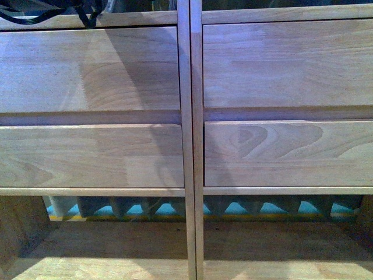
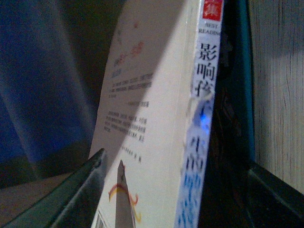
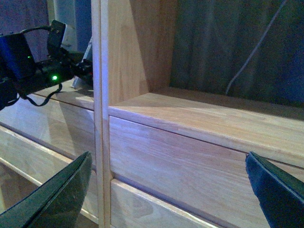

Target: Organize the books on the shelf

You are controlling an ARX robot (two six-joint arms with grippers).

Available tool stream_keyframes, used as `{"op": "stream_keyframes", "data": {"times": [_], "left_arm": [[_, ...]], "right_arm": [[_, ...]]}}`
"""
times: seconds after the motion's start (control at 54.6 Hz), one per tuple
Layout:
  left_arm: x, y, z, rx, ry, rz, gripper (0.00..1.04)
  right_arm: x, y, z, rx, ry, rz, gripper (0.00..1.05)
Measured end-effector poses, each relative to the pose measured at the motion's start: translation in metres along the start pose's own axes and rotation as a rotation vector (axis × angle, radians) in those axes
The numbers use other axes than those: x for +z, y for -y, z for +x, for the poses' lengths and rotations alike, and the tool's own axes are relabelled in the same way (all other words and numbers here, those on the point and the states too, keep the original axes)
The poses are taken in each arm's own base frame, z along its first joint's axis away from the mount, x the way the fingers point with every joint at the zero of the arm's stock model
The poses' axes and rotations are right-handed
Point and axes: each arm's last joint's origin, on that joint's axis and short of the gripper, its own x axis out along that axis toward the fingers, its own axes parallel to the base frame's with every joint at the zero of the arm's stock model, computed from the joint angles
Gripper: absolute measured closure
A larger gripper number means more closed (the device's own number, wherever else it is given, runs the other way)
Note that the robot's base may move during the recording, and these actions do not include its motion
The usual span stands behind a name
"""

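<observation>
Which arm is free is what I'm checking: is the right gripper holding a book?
No: the right wrist view shows the right gripper open, with nothing but the wood of the shelf showing in its gap.

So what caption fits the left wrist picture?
A white book with a Chinese-lettered spine sits between the fingers of the left gripper, beside a wooden panel.

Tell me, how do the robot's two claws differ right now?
The left claw has a white book between its fingers; the right claw is open, holding nothing. The left claw sits in dim shadow; the right claw faces the lit wooden shelf. Both have dark fingers.
</observation>
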Motion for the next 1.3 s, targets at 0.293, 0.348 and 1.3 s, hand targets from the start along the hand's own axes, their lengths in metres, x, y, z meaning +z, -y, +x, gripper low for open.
{"op": "stream_keyframes", "data": {"times": [0.293, 0.348, 1.3], "left_arm": [[0.042, -0.003, -0.041, -0.053, 0.076, -0.091, 0.07], [0.053, 0.000, -0.054, -0.070, 0.096, -0.098, 0.07], [0.090, 0.021, -0.407, 0.121, -0.094, -0.143, 0.14]], "right_arm": [[0.000, 0.000, 0.000, 0.000, 0.000, 0.000, 0.07], [0.000, 0.000, 0.000, 0.000, 0.000, 0.000, 0.07], [-0.014, -0.011, -0.009, -0.314, -0.205, 0.073, 0.25]]}}
